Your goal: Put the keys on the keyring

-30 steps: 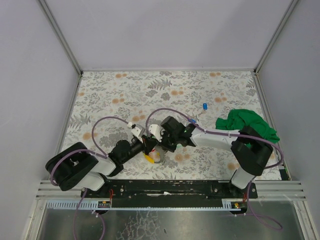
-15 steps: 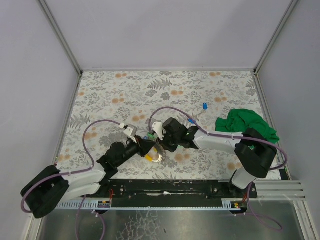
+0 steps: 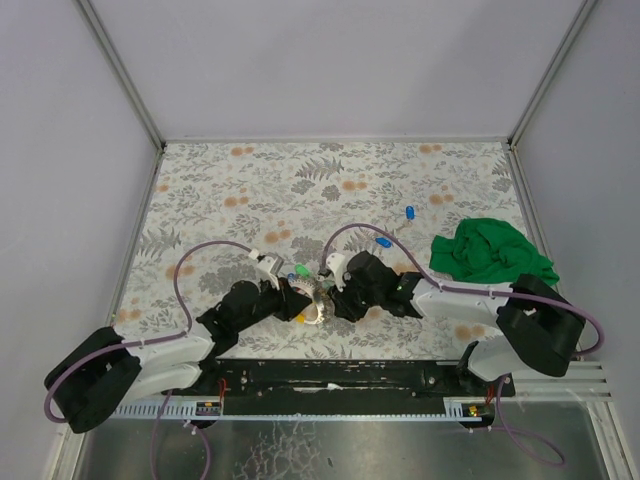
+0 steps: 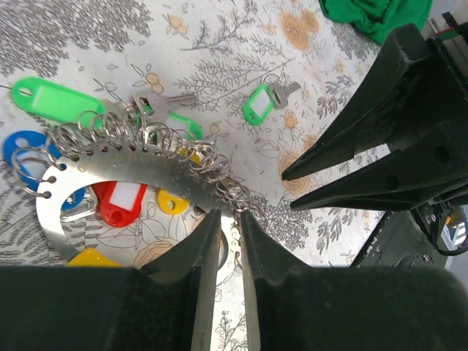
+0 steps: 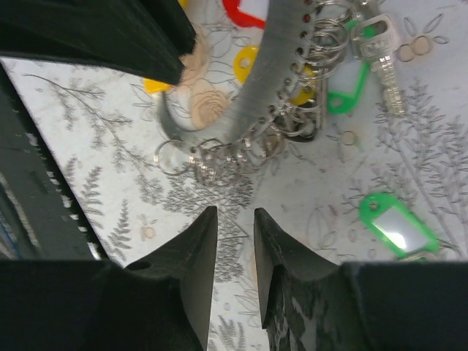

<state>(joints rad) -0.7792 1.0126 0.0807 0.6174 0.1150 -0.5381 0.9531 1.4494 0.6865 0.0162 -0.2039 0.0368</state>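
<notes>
The keyring point(image 4: 124, 170) is a flat grey metal ring with many small split rings; it lies on the flowered cloth near the table's front point(image 3: 313, 308). Red point(image 4: 121, 201), yellow point(image 4: 172, 201), blue point(image 4: 25, 146) and green point(image 4: 55, 101) tagged keys hang around it. My left gripper point(image 4: 228, 213) is nearly closed at the ring's end, with a small split ring spanning its narrow gap. My right gripper point(image 5: 235, 212) is slightly open and empty, its tips just short of the split-ring cluster point(image 5: 219, 157). A loose green-tagged key point(image 5: 391, 227) lies beside it, also in the left wrist view point(image 4: 259, 104).
Two loose blue-tagged keys point(image 3: 410, 212) point(image 3: 383, 243) lie further back on the table. A crumpled green cloth point(image 3: 492, 252) sits at the right. The two grippers face each other closely over the ring, the right one's fingers point(image 4: 365, 194) showing in the left wrist view.
My left arm has swung down and to the left while its gripper stays at the ring. My right gripper has drawn nearer the front edge. The ring has barely moved.
</notes>
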